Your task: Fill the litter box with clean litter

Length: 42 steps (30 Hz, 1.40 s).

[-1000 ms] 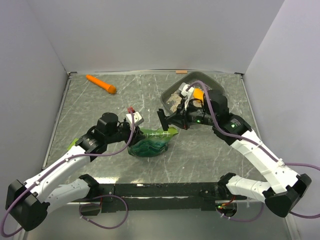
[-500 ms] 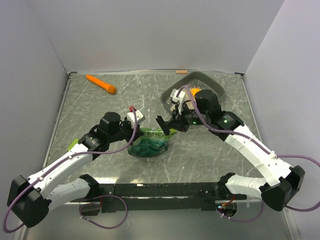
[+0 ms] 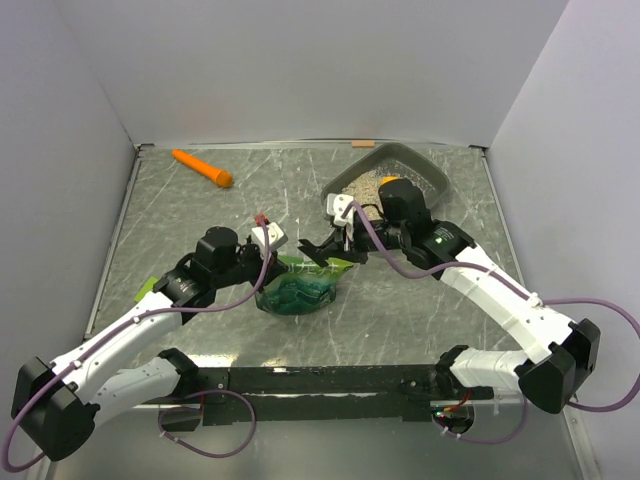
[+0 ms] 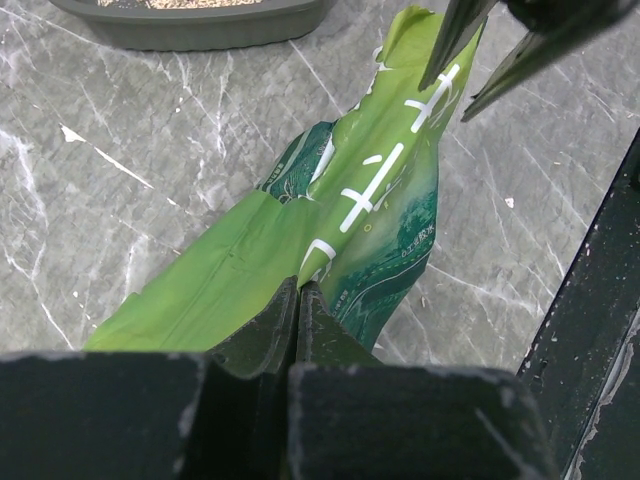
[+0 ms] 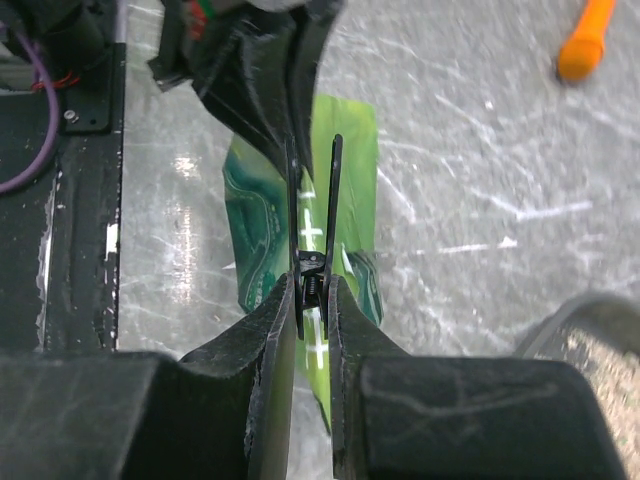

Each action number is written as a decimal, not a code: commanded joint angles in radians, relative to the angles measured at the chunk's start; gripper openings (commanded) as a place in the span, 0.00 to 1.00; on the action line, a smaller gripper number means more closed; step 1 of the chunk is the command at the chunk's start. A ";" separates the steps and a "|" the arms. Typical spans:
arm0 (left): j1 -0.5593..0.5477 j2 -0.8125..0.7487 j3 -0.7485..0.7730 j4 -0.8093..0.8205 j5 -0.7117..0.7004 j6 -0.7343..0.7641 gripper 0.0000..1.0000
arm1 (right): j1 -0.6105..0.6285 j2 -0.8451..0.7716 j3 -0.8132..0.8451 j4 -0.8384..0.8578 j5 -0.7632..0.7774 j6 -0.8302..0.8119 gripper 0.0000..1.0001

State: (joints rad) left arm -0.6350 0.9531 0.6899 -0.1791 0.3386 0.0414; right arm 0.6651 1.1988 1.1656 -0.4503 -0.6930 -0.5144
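Observation:
The dark grey litter box (image 3: 428, 170) stands at the back right with pale litter (image 3: 366, 187) in it; its near wall shows in the left wrist view (image 4: 200, 25). A green glossy bag (image 3: 300, 290) lies at the table's middle. My left gripper (image 3: 274, 262) is shut on the bag's folded left edge (image 4: 298, 290). My right gripper (image 3: 342, 245) is shut on a black spring clip (image 5: 312, 220), squeezing it open. The clip's prongs (image 4: 455, 35) hang just above the bag's torn top end (image 5: 345, 150).
A long orange object (image 3: 203, 168) lies at the back left, also in the right wrist view (image 5: 585, 40). The black base rail (image 3: 320, 380) runs along the near edge. Grey walls close the table on three sides.
My right gripper has moved left and forward from the litter box's near corner to the bag's top end, carrying the clip. The left gripper keeps its hold on the bag.

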 commanded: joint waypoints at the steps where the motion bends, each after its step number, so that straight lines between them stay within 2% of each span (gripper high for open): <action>1: -0.003 -0.022 -0.012 -0.006 0.007 -0.011 0.01 | 0.011 0.021 0.019 0.047 -0.062 -0.096 0.00; 12: -0.005 -0.031 -0.010 -0.007 0.008 -0.015 0.01 | 0.014 0.073 0.048 -0.013 -0.008 -0.151 0.00; 17: -0.005 -0.033 -0.010 -0.007 0.000 -0.014 0.01 | 0.016 0.117 0.091 -0.142 0.012 -0.183 0.00; 20: -0.005 -0.033 -0.007 -0.008 0.000 -0.017 0.01 | 0.016 0.125 0.082 -0.157 0.039 -0.196 0.00; 32: -0.005 -0.047 -0.012 -0.008 -0.013 -0.021 0.01 | 0.079 0.174 0.172 -0.347 0.274 -0.234 0.00; 42: -0.005 -0.047 -0.007 -0.010 -0.016 -0.020 0.01 | 0.119 0.202 0.220 -0.424 0.374 -0.237 0.00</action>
State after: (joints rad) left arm -0.6418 0.9318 0.6807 -0.1833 0.3416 0.0360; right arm 0.7799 1.3918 1.3487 -0.7799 -0.4427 -0.7235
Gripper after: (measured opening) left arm 0.024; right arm 0.187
